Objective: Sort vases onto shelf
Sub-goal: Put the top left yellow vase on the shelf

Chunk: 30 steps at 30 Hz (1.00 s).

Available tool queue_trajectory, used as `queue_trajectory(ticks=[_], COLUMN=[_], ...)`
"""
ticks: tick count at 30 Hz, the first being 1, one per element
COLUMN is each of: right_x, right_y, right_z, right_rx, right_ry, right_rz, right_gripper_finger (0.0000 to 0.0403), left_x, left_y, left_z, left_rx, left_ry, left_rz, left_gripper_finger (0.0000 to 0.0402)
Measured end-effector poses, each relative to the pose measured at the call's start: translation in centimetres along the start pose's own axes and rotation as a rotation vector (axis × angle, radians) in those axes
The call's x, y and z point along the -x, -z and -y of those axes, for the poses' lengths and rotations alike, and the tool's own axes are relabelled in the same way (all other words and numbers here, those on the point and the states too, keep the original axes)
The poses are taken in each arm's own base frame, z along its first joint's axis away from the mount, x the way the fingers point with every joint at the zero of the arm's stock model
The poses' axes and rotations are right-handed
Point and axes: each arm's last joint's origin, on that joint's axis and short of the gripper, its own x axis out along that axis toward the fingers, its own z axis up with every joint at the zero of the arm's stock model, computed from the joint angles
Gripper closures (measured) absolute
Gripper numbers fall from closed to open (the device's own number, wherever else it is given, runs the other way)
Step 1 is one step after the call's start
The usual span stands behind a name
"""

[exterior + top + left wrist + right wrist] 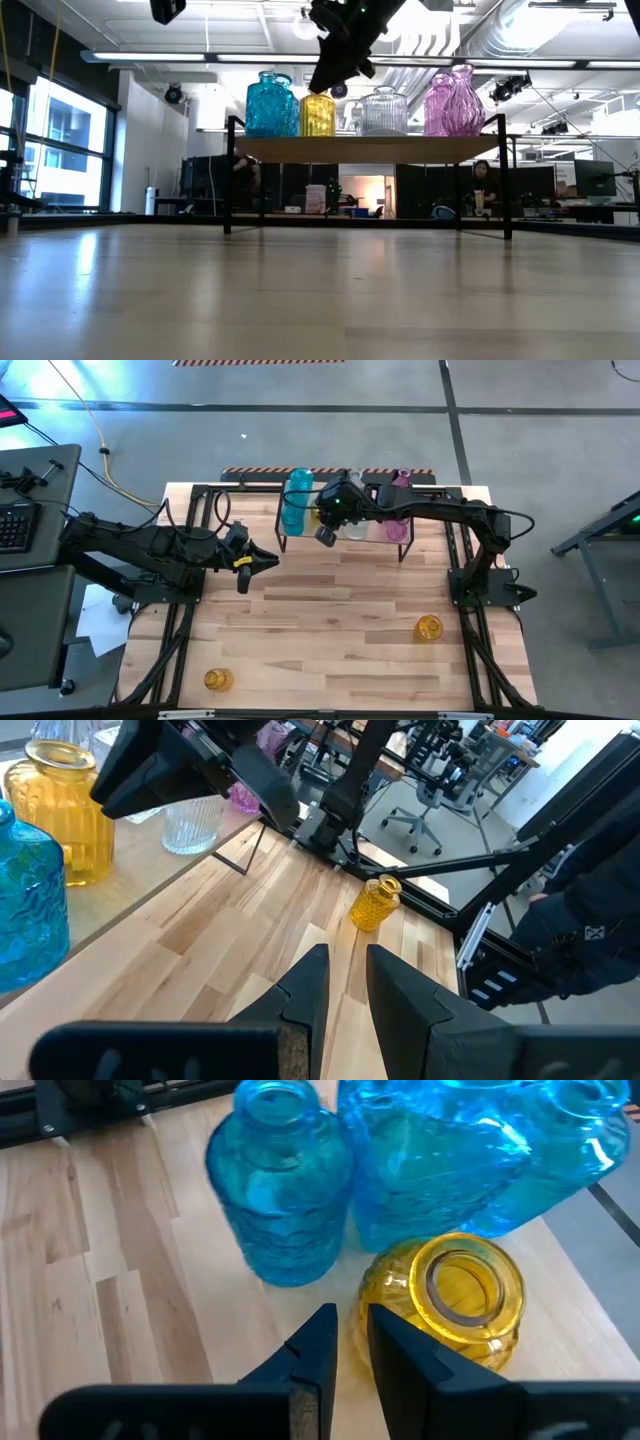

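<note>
The shelf stands at the far middle of the table, its light board carried on thin black legs. On the board, seen from the low view, stand in a row teal vases, a yellow vase, a clear ribbed vase and two pink vases. The right wrist view shows three teal vessels side by side with the yellow vase just in front of them. Two further amber vases rest on the table: one near the right front, one at the left front corner.

The right arm reaches from its base at the table's right edge across the shelf, wrist bent downward. The right hand hovers above the board just beside the yellow vase, its fingers parted by a narrow gap with nothing between them.

The left arm lies stretched from the left side over the table, pointing toward the middle. The left hand hangs above bare wood, close to the shelf, its fingers likewise separated by a narrow gap and holding nothing.
</note>
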Motion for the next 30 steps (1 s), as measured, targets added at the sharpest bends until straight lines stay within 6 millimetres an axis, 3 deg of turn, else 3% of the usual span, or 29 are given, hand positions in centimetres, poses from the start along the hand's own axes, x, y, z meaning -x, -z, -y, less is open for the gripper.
queue_trajectory(ticks=[19,23,30], right_x=[-0.3,-0.3,-0.1], right_y=[-0.1,-0.2,-0.2], right_z=[2.5,2.4,0.4], right_rx=[-0.066,-0.088,-0.103], right_ry=[0.046,0.024,-0.001], right_rz=[-0.002,-0.001,0.015], right_gripper_finger=[0.0346,0.0346,0.0346], left_x=[0.1,0.1,0.1], left_y=[0.2,0.2,0.2], left_z=[0.3,0.3,0.3], left_rx=[0.018,0.019,0.018], left_ry=[0.016,0.017,0.017], left_rz=[-0.009,-0.009,-0.009], left_gripper_finger=[0.0339,0.0339,0.0339])
